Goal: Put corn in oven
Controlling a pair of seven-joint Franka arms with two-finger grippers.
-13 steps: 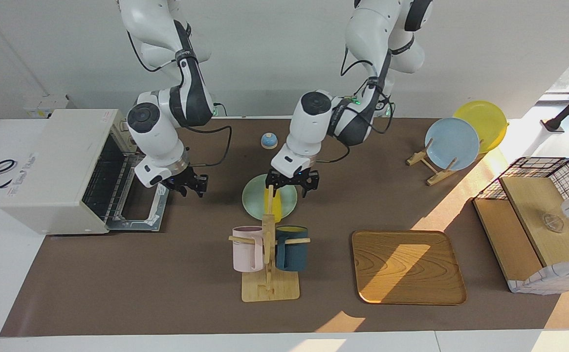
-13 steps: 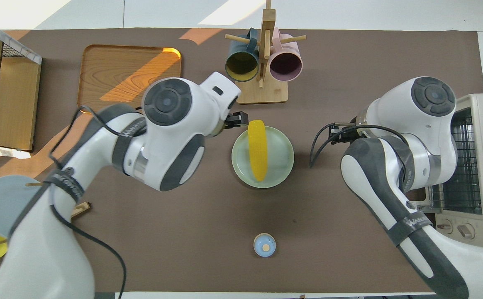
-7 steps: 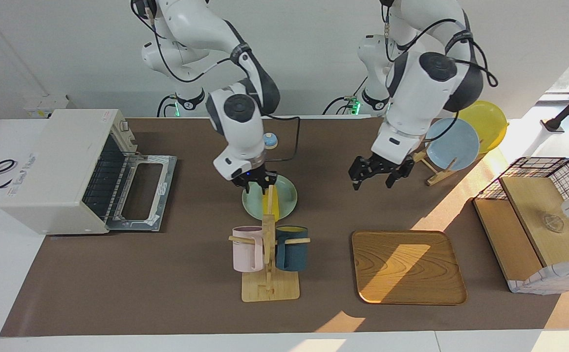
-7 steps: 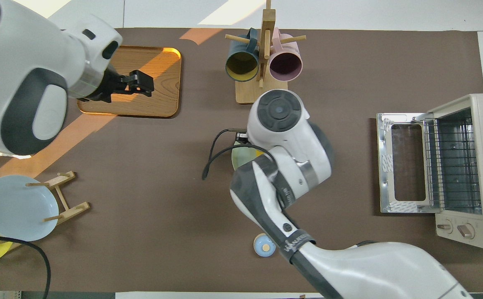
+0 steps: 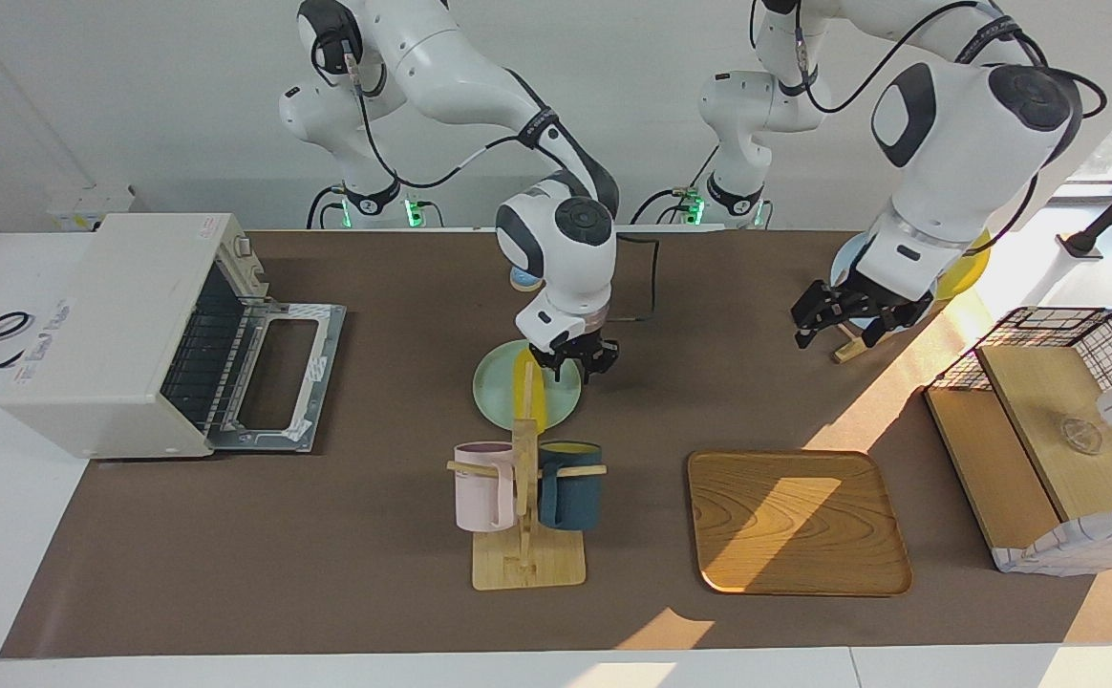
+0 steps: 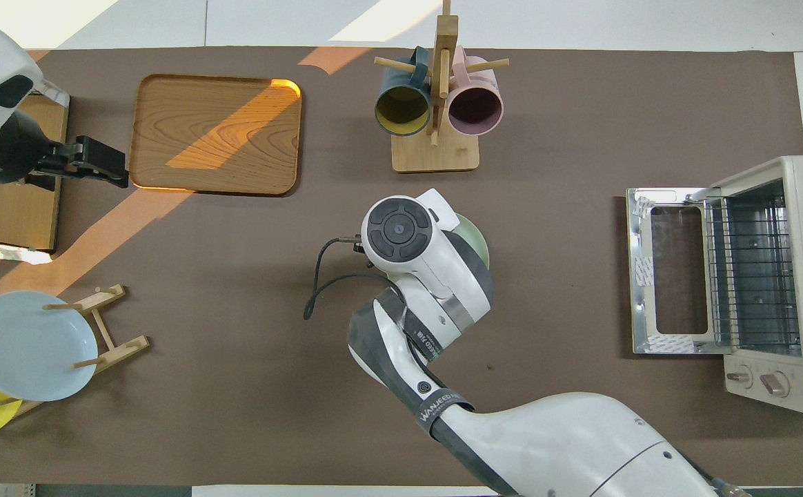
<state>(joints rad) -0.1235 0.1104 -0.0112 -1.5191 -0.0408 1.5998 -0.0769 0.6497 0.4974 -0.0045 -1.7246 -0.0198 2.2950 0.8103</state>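
Right gripper (image 5: 573, 361) hangs low over the pale green plate (image 5: 489, 397) at the centre of the facing view, just beside the corn (image 5: 525, 387); whether its fingers already press the cob I cannot tell, because the wrist covers it in the overhead view. The corn, a yellow cob, lies on that plate, partly hidden by the wooden mug rack (image 5: 523, 497) below it in the frame. At the left of the facing view stands the oven (image 5: 117, 334), its door (image 5: 274, 377) dropped flat and the wire rack bare (so the corn is not yet delivered). Left gripper (image 5: 847, 315) is raised at the right of the frame, in front of the blue plate on its stand (image 5: 886, 272), spread wide and holding nothing; this arm is still moving away.

As I judge it, the risk is a poor grasp: the cob is glossy and rounded, so off-centre fingers could make it roll on the plate or slip out during the carry. The mug rack is also near, and a swing could knock it.
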